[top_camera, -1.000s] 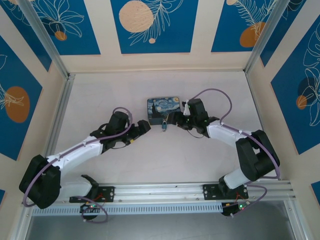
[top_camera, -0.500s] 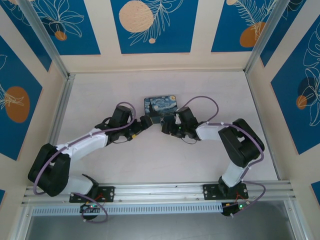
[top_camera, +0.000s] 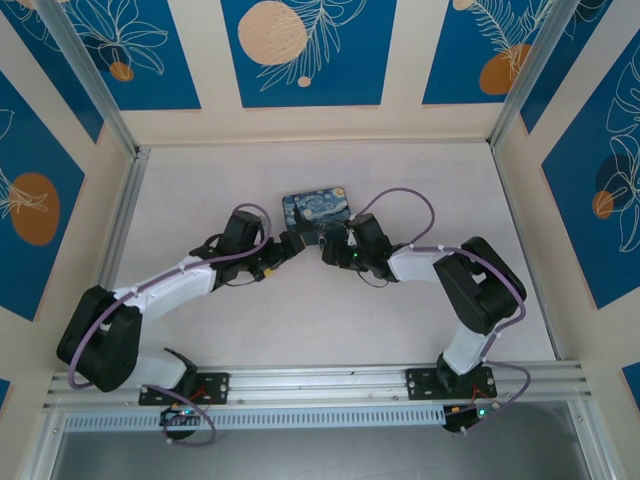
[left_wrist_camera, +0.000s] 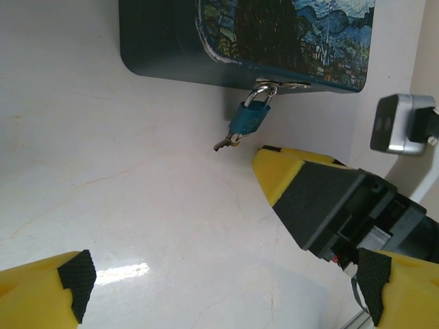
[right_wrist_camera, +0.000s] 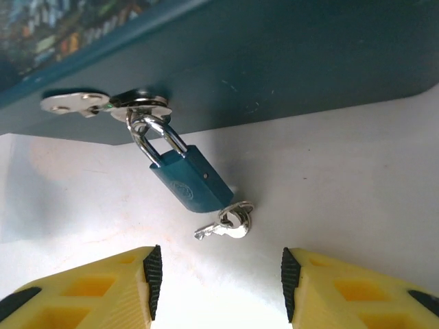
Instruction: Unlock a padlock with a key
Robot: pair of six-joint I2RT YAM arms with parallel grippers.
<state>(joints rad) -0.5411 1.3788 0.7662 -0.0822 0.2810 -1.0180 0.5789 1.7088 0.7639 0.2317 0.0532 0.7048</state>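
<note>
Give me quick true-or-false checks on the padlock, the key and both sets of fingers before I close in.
1. The padlock hangs from the hasp on the box, with its shackle shut. True.
2. The right fingers are clamped on the key. False: they are open, and the key is in the padlock's keyhole ahead of them.
3. The key sits at the padlock's bottom end. True.
4. The left fingers are holding the box. False: they are open and clear of it.
</note>
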